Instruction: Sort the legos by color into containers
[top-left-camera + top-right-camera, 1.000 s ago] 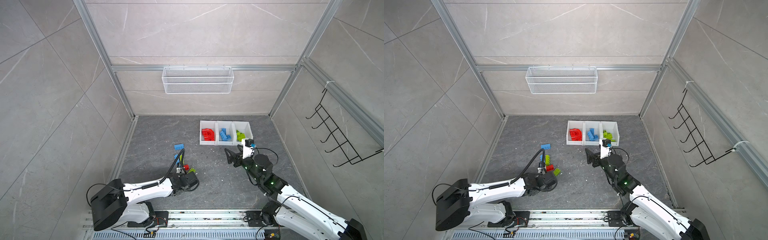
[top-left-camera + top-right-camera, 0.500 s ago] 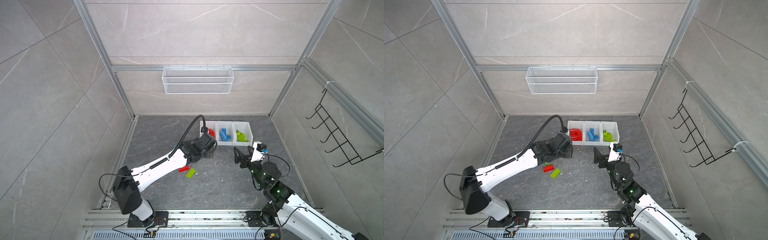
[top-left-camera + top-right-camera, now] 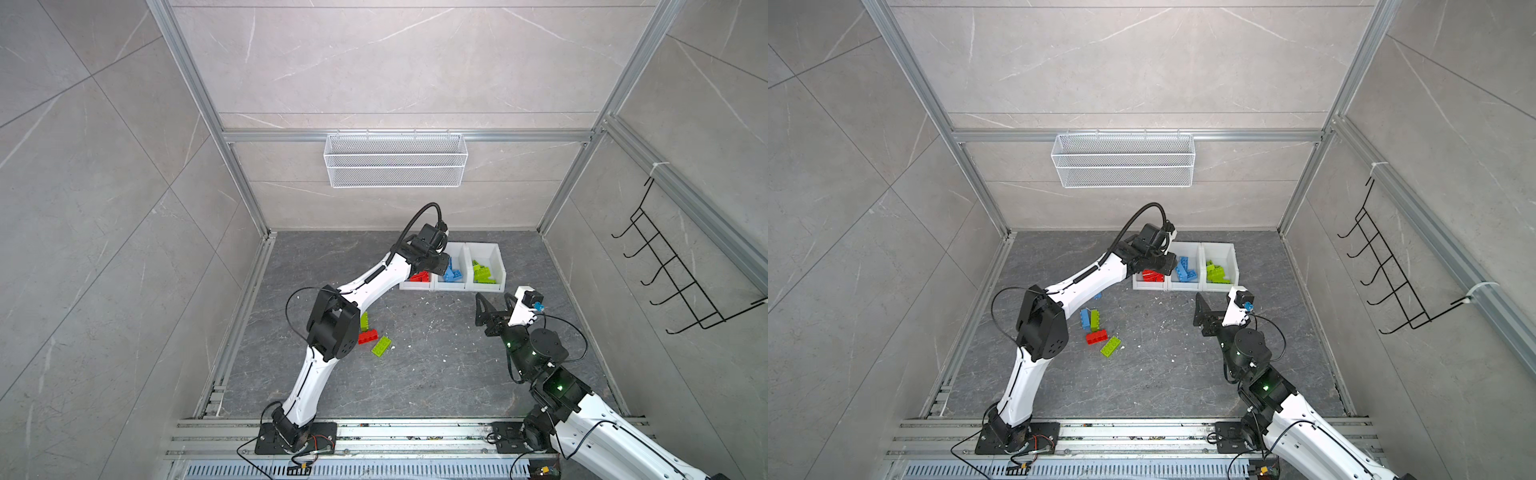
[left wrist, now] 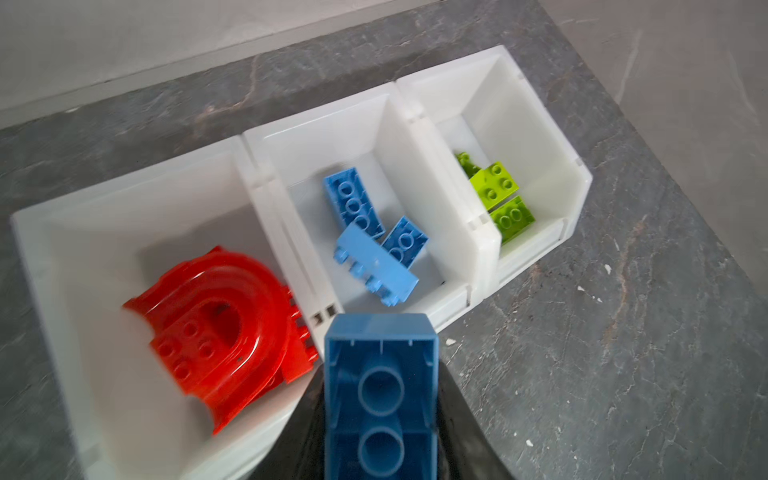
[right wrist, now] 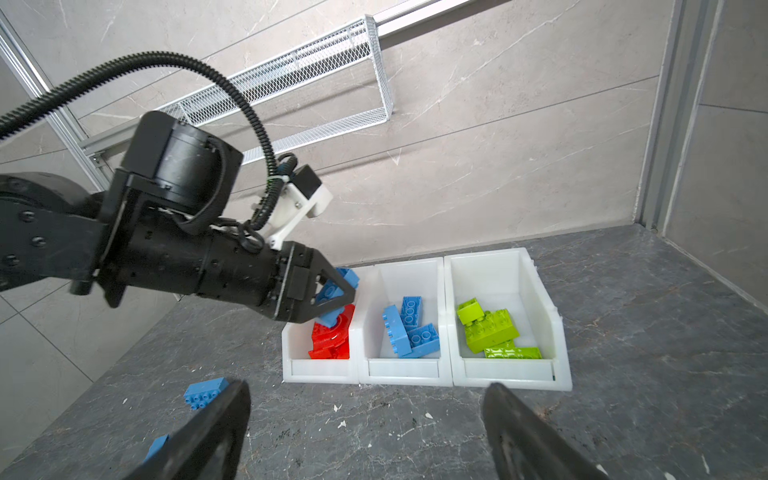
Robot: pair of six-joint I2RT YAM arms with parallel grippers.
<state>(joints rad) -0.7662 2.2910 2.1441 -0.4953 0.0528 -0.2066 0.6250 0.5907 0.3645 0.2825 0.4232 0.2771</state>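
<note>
Sorting partly done: 3 bins [image 3: 1185, 286], centre of both top views, hold red, blue and green pieces. Left hand [image 5: 338, 291] grips a blue brick [image 4: 380, 399] near the red-blue divider. Right hand [image 3: 493, 301] open, empty. At least 5 loose legos [image 3: 1096, 336] lie centre-left; left arm [image 3: 1084, 278] may hide more.

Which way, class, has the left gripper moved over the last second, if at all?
Yes. The left gripper, shut on a blue brick, moved away from the loose red brick toward the back wall, reaching the containers.
</note>
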